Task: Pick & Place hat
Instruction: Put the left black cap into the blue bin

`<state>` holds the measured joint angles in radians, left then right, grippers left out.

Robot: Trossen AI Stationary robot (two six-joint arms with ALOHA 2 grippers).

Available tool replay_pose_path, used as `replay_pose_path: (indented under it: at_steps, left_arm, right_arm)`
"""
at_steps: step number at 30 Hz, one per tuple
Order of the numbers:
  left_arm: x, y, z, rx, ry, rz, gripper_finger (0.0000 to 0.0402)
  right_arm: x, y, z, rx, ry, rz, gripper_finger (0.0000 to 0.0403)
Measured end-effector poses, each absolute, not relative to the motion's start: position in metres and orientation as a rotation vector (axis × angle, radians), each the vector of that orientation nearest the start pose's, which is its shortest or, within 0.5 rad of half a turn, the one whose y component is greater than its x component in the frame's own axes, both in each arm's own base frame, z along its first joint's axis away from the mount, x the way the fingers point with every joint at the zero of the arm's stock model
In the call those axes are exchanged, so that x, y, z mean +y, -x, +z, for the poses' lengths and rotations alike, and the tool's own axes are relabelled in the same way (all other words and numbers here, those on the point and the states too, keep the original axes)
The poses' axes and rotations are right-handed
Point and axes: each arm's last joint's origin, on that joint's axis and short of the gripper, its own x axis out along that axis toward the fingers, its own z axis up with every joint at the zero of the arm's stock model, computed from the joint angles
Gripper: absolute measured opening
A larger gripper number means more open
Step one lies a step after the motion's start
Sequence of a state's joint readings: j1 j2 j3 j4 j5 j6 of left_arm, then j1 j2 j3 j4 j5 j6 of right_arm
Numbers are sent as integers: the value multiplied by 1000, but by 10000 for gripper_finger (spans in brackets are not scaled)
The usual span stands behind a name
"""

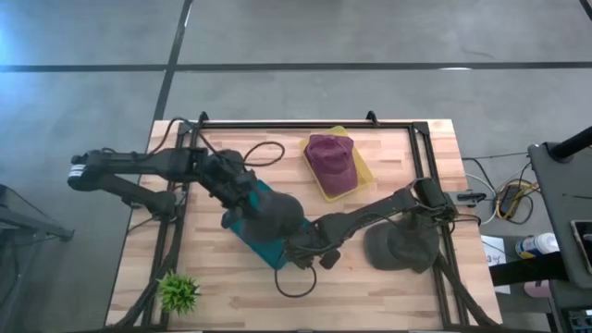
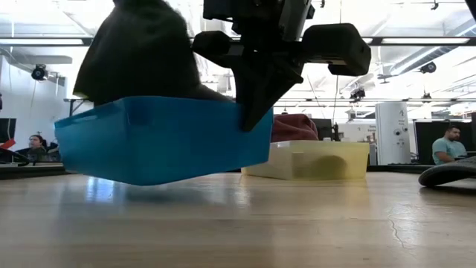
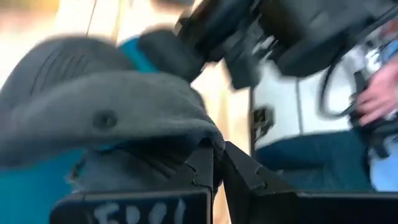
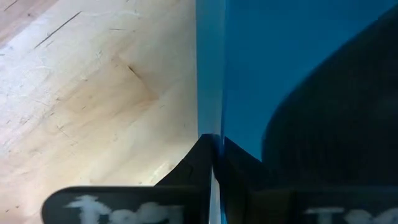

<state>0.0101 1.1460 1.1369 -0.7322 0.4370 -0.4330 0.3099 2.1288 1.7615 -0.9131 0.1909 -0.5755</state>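
Right gripper [image 1: 298, 252]: from above, pinches the near wall of the blue bin [image 1: 261, 242], mid-table.
Left gripper [image 1: 248, 205]: over the bin, pinching the dark hat [image 1: 276, 215] that hangs over it.
Other hats: a maroon hat [image 1: 331, 163] in the yellow tray [image 1: 363, 170]; a grey hat [image 1: 400, 248] loose on the table [image 1: 388, 287].
Low view: bin tilted, one end off the wood.
Left wrist: fingers [image 3: 208, 168] nipped on the hat's fabric.
Right wrist: fingers [image 4: 205, 158] clamp the bin's thin wall.
Doing it well: probably keep the bin steady and level while the hat settles inside, then release the fabric cleanly.
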Motion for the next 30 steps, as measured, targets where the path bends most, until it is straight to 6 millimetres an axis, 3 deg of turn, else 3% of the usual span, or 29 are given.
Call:
replay_pose_path:
  at_steps: [7,19,25,30]
  left_arm:
    - [-10,-216,325,945,544,-234,15]
    - [-12,-206,333,984,581,-321,15]
    - [-6,-222,325,904,552,-315,15]
    - [-2,-234,300,944,574,-286,16]
  right_arm:
    - [128,-418,203,1197,815,470,13]
    - [128,-418,203,1197,813,473,13]
    - [128,-418,203,1194,812,472,13]
    - [129,-419,203,1192,769,455,16]
